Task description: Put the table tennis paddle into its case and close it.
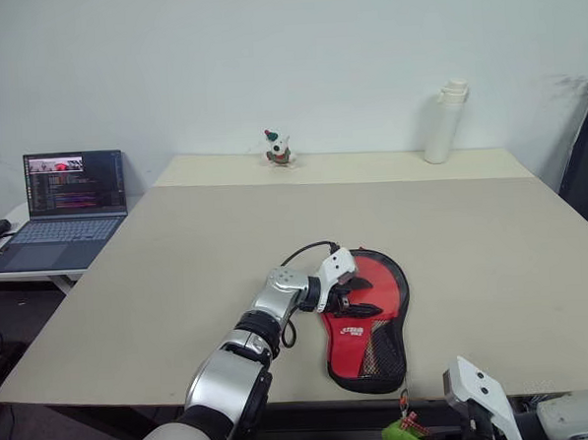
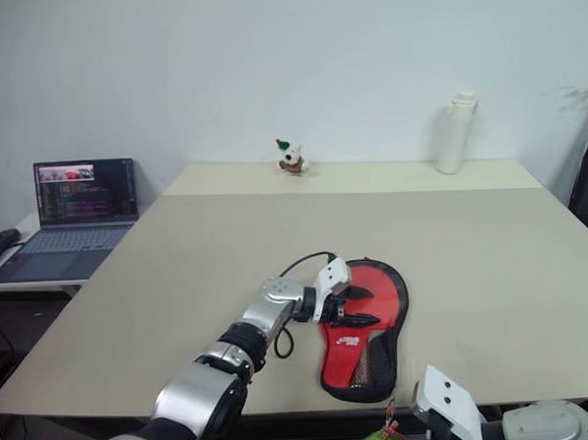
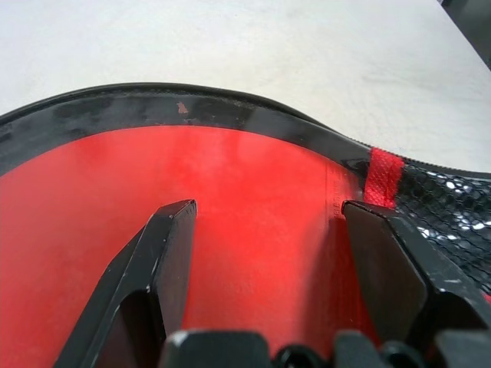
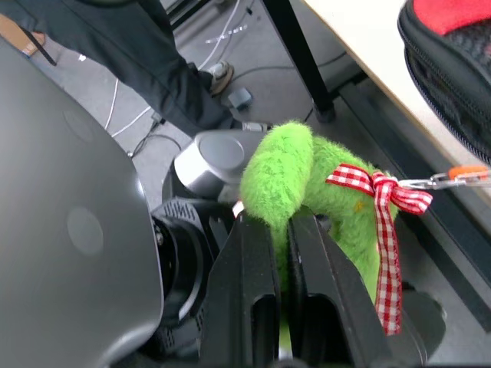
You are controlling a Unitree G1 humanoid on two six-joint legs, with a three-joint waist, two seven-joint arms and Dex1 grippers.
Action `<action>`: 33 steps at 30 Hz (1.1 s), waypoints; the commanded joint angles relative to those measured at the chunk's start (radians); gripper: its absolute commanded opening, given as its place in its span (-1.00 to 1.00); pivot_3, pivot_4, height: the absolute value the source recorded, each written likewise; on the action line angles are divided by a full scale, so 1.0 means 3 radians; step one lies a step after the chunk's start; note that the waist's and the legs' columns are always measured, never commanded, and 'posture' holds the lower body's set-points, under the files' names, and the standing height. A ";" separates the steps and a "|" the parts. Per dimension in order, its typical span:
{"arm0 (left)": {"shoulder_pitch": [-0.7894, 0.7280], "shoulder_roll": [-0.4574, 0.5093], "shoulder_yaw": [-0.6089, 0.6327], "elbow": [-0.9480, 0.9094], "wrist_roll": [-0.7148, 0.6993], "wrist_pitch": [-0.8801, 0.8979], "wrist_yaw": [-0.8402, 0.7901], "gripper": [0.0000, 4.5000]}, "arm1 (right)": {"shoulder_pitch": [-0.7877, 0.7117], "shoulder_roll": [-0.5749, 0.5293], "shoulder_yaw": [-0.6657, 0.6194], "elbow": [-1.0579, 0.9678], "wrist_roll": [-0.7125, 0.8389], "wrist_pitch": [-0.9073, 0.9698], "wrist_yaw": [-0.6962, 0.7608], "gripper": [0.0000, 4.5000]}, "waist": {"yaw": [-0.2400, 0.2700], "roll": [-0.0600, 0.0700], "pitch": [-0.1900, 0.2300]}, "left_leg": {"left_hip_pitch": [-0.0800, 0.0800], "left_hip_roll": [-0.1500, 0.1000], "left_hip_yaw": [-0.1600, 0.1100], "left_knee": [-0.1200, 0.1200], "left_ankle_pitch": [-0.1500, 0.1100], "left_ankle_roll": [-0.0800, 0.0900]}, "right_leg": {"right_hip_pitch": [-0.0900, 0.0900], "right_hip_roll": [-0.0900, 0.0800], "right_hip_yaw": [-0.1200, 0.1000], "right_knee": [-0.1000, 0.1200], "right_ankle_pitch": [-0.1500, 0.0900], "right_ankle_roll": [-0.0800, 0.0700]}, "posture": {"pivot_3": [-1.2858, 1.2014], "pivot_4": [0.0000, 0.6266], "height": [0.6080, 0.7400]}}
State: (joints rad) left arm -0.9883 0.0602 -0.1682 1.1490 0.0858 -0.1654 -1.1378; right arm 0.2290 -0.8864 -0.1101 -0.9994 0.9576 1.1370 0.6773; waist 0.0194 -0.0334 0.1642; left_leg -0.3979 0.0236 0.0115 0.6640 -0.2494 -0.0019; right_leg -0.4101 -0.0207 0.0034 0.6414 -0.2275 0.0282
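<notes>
The case (image 1: pixel 389 371), a red and black paddle-shaped pouch, lies closed near the table's front edge with its mesh pocket (image 3: pixel 453 207) showing. The table tennis paddle (image 1: pixel 384 277) rests inside it, hidden under the case's red front cover, which has a white logo near the handle end. My left gripper (image 1: pixel 362 300) hovers open just over that red cover (image 3: pixel 253 176), its black fingers (image 3: pixel 165 261) spread apart with nothing between them. Below the table's front edge, my right gripper (image 4: pixel 280 230) is shut on the fuzzy green ring charm (image 4: pixel 295 172), which carries a red checked ribbon and clips to the case.
A laptop (image 1: pixel 67 207) stands open on a side desk at the left. At the table's far edge are a small toy figure (image 1: pixel 278 148) and a white bottle (image 1: pixel 447 121). A black table leg (image 4: pixel 299 54) and floor cables lie under the table.
</notes>
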 commanded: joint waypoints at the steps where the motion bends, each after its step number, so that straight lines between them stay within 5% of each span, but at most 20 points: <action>1: 0.0060 -0.0057 -0.0093 0.0132 0.0103 0.0042 0.0068 0.47 | -0.0078 0.0047 0.0179 -0.0131 0.0267 -0.0052 -0.0065 -0.99 | 0.0000 0.0000 0.0000 | 0.0000 0.0000 -0.0001 0.0000 0.0000 0.0000 | 0.0000 0.0000 -0.0001 0.0000 0.0000 -0.0001 | 0.03 -0.52 1.00; 7: 0.0048 -0.0061 -0.0091 0.0135 0.0101 0.0031 0.0092 0.47 | -0.0231 -0.0049 0.0141 0.0056 0.0396 -0.0021 -0.0119 -0.99 | 0.0001 0.0000 0.0000 | -0.0002 0.0000 -0.0007 0.0000 0.0000 0.0000 | 0.0001 0.0000 -0.0008 0.0000 -0.0001 -0.0002 | 0.03 -0.52 1.00; 18: 0.0052 -0.0107 -0.0075 0.0113 0.0077 0.0029 0.0140 0.47 | -0.0160 -0.0247 0.0060 0.0007 0.0667 -0.0138 -0.0196 0.58 | 0.0002 0.0000 0.0000 | -0.0002 0.0000 -0.0020 0.0001 0.0000 0.0000 | 0.0008 -0.0003 -0.0025 -0.0002 -0.0004 -0.0007 | 0.03 -0.52 1.00; 28: 0.0081 -0.0068 0.0000 -0.0066 -0.0027 0.0027 0.0119 0.47 | -0.0236 -0.0555 -0.0137 0.0116 0.0867 -0.0208 -0.0105 0.58 | 0.0003 0.0001 0.0003 | -0.0005 0.0000 -0.0028 0.0001 0.0000 0.0000 | 0.0009 -0.0005 -0.0036 -0.0003 -0.0006 -0.0010 | 0.03 -0.52 1.00; 33: 0.0113 -0.0038 0.0013 -0.0128 -0.0039 0.0029 0.0124 0.47 | -0.0301 -0.0700 0.0013 0.0326 0.0471 -0.0275 -0.0077 0.58 | 0.0003 -0.0001 0.0004 | -0.0006 0.0001 -0.0028 0.0000 0.0000 0.0000 | 0.0009 -0.0005 -0.0040 -0.0004 -0.0007 -0.0012 | 0.03 -0.52 1.00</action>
State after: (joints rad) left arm -0.9729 0.0533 -0.1597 1.1189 0.0779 -0.1618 -1.1016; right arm 0.1486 -1.0730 -0.1249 -0.9137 1.1485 1.0765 0.6397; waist 0.0203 -0.0338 0.1654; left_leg -0.3996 0.0239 0.0029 0.6640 -0.2494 -0.0020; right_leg -0.4074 -0.0222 -0.0084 0.6403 -0.2297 0.0244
